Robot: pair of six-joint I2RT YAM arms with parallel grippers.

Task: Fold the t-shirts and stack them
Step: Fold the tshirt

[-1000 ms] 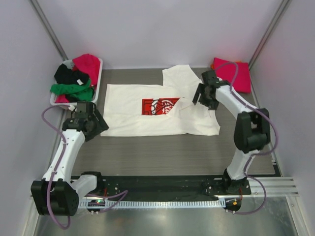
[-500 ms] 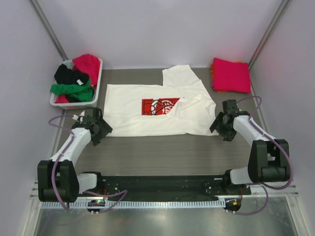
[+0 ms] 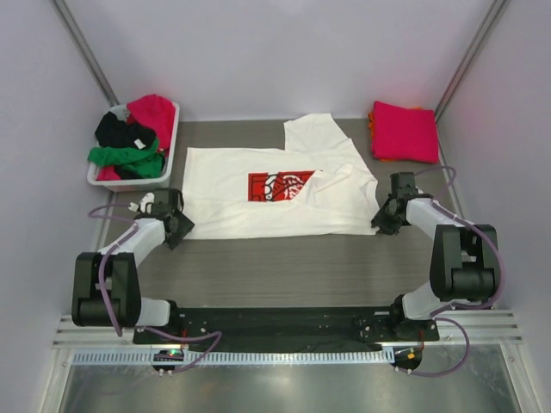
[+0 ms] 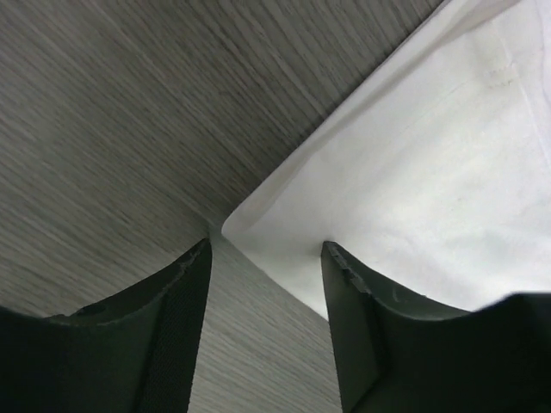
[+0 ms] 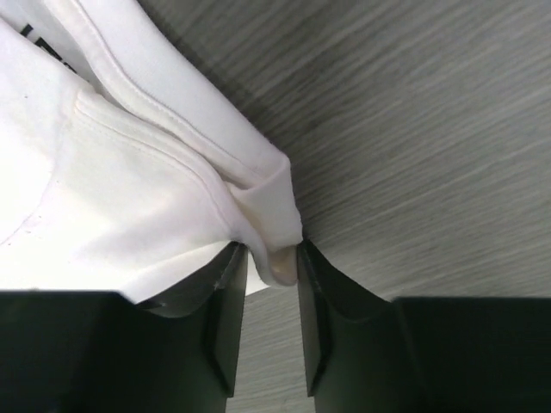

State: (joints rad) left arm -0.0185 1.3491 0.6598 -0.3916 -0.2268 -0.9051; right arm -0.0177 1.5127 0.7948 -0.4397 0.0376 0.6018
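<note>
Between right jaws, cream t-shirt (image 5: 129, 189) corner.

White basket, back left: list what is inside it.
A crumpled black t-shirt, a green t-shirt and a red-pink t-shirt are heaped inside the basket. The heap covers the basket's floor, so anything lying beneath cannot be seen.

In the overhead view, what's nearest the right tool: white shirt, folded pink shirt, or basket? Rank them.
1. White shirt, its corner in the right tool.
2. Folded pink shirt, back right.
3. Basket, far left.
</note>
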